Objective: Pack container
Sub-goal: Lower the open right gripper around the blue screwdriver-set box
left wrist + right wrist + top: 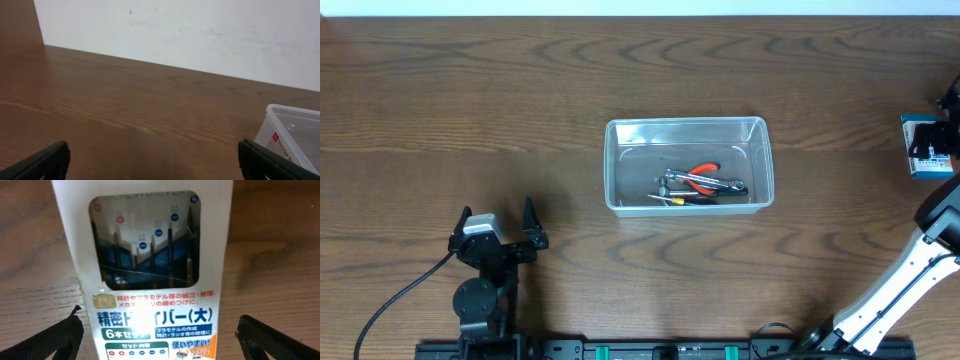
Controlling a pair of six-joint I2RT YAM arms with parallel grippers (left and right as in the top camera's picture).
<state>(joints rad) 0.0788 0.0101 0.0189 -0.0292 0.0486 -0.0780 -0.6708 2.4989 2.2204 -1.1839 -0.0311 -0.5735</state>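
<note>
Seeing my R gripper (160,332) spread wide w/ the blue-and-white box (150,255) lying btwn its fingers, long axis running fwd along them, while the container (640,160) sits mid-table, well off to its left, tools (700,185) already inside

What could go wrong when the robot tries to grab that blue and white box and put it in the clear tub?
1. The box fills nearly the whole gap of the open right tool. A finger might bump it and shove it away instead of sliding around it.
2. The container already holds pliers and a wrench. The box may land on top of them and sit tilted.
</note>
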